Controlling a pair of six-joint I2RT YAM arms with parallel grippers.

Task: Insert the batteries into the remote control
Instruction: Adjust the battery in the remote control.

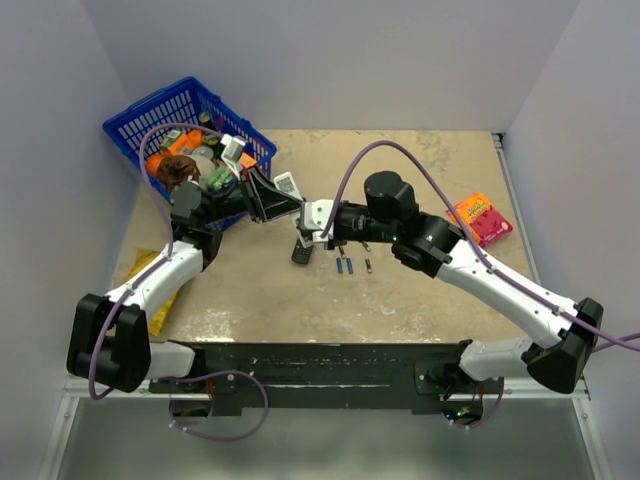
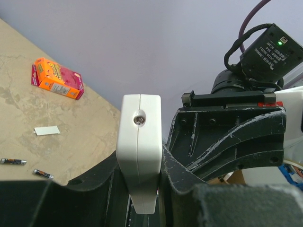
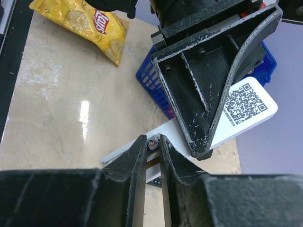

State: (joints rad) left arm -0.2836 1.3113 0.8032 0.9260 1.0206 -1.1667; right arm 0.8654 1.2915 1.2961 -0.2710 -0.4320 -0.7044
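the job is part way through, i think. the left pincer (image 2: 137,189) is clenched on the remote (image 3: 246,106) and holds it up in the air over the bench (image 1: 260,290). the right pincer (image 3: 151,147) is clenched on one battery (image 3: 152,141). only its small round end shows between the tips. that battery is right at the long white side of the remote, near the end away from the square code sticker. i cannot tell if it is going into its slot or just touching.

more batteries (image 1: 341,266) lie on the bench below the arms. two are blue and three are dark, so i think there is loading left to do. a small flat white piece (image 2: 47,130) lies near them. it may be the lid, and then it would need to go back on last.

the remote is slim and white. its back is plain but for the sticker, and one end has a small round hole.
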